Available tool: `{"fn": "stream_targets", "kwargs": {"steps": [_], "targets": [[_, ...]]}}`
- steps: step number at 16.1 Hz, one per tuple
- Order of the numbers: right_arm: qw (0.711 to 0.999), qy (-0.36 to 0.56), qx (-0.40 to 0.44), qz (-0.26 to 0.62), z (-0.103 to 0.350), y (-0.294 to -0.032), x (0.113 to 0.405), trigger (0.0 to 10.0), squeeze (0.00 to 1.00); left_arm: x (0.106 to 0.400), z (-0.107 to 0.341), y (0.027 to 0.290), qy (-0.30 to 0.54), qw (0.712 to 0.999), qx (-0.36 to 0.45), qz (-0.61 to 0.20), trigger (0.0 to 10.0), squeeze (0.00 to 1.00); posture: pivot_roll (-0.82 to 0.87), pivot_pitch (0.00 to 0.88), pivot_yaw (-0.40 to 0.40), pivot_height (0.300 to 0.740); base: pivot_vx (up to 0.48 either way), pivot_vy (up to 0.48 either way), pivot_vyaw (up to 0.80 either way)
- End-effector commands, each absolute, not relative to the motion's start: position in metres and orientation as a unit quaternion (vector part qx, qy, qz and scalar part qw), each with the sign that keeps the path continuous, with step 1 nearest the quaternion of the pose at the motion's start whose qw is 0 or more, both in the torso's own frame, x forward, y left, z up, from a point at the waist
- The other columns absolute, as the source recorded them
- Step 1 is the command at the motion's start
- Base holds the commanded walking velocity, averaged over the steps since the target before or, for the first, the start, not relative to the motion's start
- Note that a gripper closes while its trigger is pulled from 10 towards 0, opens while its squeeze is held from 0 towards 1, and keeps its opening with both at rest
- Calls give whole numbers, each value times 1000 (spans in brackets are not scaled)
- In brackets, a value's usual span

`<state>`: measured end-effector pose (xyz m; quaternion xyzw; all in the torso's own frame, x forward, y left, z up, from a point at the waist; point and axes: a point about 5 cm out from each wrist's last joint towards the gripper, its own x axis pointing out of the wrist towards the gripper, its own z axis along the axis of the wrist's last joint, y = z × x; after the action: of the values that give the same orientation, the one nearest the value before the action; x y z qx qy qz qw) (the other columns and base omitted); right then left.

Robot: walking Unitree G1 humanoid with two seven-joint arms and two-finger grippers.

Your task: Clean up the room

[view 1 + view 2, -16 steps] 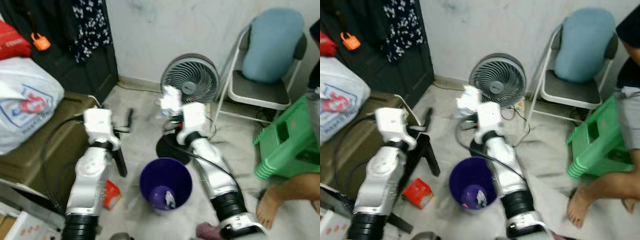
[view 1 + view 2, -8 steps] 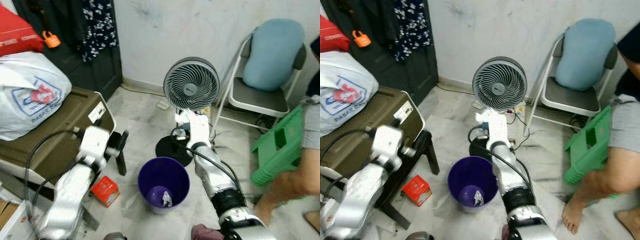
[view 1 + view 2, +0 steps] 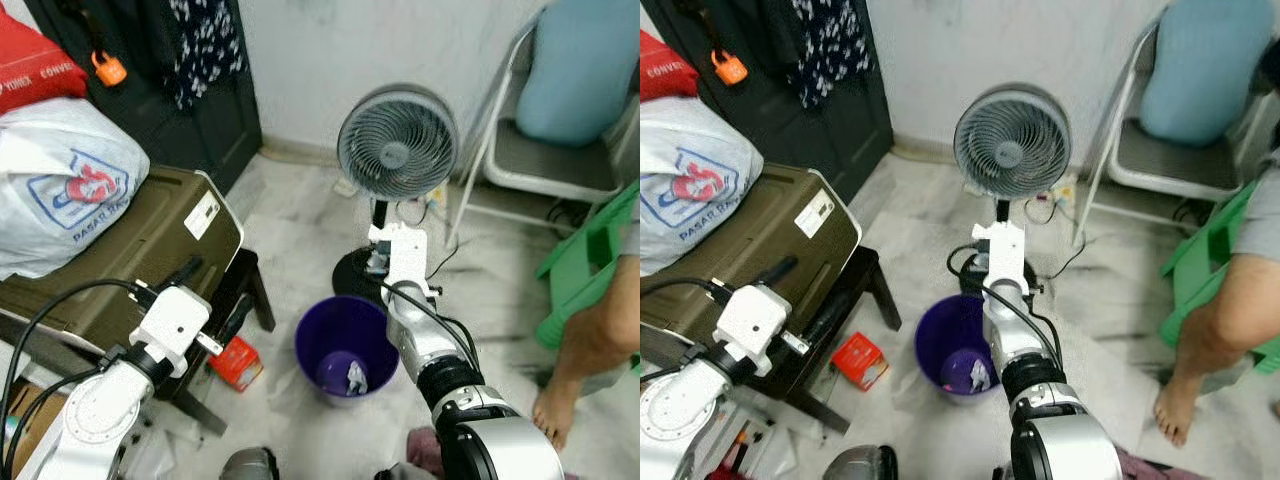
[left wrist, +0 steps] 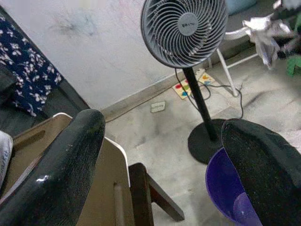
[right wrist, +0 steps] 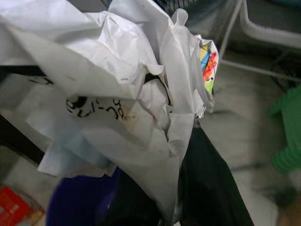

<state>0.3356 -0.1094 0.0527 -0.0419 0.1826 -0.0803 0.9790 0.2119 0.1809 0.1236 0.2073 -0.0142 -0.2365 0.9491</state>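
An olive-brown trunk [image 3: 150, 240] sits on a dark stand to my left, carrying a white printed bag [image 3: 55, 185] and a red bag [image 3: 35, 70] behind it. A folding chair [image 3: 560, 150] with a blue cushion [image 3: 585, 60] stands against the wall on my right, beside a green stool [image 3: 590, 265] and a person's bare leg [image 3: 585, 355]. A grey fan [image 3: 397, 143] stands ahead on the floor. The purple bin [image 3: 345, 345] sits just before its base, with some paper scraps inside. A red carton [image 3: 237, 362] lies beside the bin. My right gripper [image 5: 155, 141] is clamped on crumpled white paper [image 5: 117, 84], held above the bin. My left gripper [image 4: 160, 155] hangs beside the trunk, fingers [image 4: 56, 174] well apart, holding nothing.
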Motion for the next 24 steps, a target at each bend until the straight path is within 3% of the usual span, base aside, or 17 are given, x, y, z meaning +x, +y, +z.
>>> {"fn": "stream_targets", "kwargs": {"steps": [1, 7, 11, 16, 21, 22, 23, 24], "targets": [[976, 189, -38, -97, 50, -110, 334, 10000, 0, 209, 130, 184, -14, 947, 213, -240, 10000, 0, 204, 156, 91, 740, 0, 0, 0], [968, 201, -15, -147, 42, -106, 328, 10000, 0, 187, 145, 204, 23, 947, 223, -232, 10000, 0, 312, 211, 179, 740, 0, 0, 0], [967, 211, -13, -143, 43, -101, 332, 10000, 0, 188, 126, 221, 60, 942, 237, -232, 10000, 0, 367, 233, 228, 740, 0, 0, 0], [960, 232, 7, -154, 39, -99, 330, 10000, 0, 195, 103, 217, 82, 935, 242, -246, 10000, 0, 382, 234, 259, 740, 0, 0, 0], [955, 237, 9, -176, 37, -106, 330, 10000, 0, 191, 119, 221, 62, 934, 245, -253, 10000, 0, 379, 235, 263, 740, 0, 0, 0], [954, 238, 15, -181, 37, -108, 330, 10000, 373, 192, 120, 221, 61, 934, 245, -254, 10000, 0, 378, 236, 264, 740, 0, 0, 0], [954, 238, 19, -183, 37, -109, 330, 10000, 1000, 192, 121, 221, 60, 934, 245, -255, 10000, 0, 377, 238, 264, 740, 0, 0, 0], [953, 238, 21, -184, 37, -109, 330, 10000, 1000, 191, 121, 220, 61, 933, 245, -255, 10000, 0, 377, 236, 261, 740, 0, 0, 0]]}}
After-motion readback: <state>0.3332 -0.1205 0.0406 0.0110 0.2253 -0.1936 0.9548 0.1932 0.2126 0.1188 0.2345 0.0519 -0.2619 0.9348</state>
